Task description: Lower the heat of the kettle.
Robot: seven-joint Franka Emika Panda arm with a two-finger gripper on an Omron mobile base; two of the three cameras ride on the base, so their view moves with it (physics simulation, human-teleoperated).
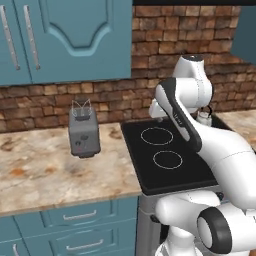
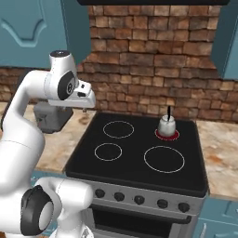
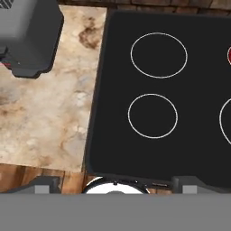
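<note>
Standing on the glowing rear right burner (image 2: pixel 167 135), the kettle (image 2: pixel 167 125) is judged light, rigid and smooth, best taken by its arched handle (image 2: pixel 169 111). The gripper (image 3: pixel 115 182) is seen released, jaws wide, holding nothing.

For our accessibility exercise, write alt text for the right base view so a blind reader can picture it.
A small kettle sits on the glowing red back-right burner of a black stove. The white robot arm rises at left, and a row of knobs lines the stove's front.
</note>
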